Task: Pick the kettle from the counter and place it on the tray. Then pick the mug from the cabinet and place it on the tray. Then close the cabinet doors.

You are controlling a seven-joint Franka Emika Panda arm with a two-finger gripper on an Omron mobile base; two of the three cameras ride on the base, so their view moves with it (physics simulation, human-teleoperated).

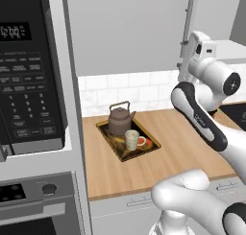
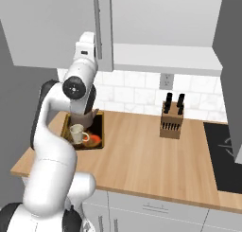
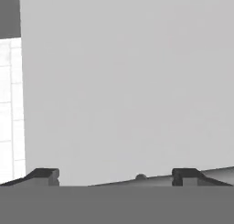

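The brownish-grey kettle [image 1: 120, 119] stands on the dark tray [image 1: 149, 148] on the wooden counter [image 1: 178, 133]. The cream mug [image 1: 132, 139] stands on the tray in front of the kettle; from the right, the mug [image 2: 77, 133] and tray [image 2: 97, 143] sit behind my arm. My gripper [image 3: 115, 176] is open, empty and pressed close to a flat grey cabinet door. My white hand [image 1: 201, 46] sits high beside the left door's [image 1: 125, 28] silver bar handle [image 1: 189, 18]. The right door [image 2: 231, 51] stands swung open, baring the cabinet's pale shelf [image 2: 165, 53].
A black microwave [image 1: 29, 71] with an oven below it fills the left. A knife block [image 2: 171, 115] stands on the counter by the tiled wall, and a black cooktop [image 2: 227, 155] lies at the far right. Bare counter stretches between the tray and the knife block.
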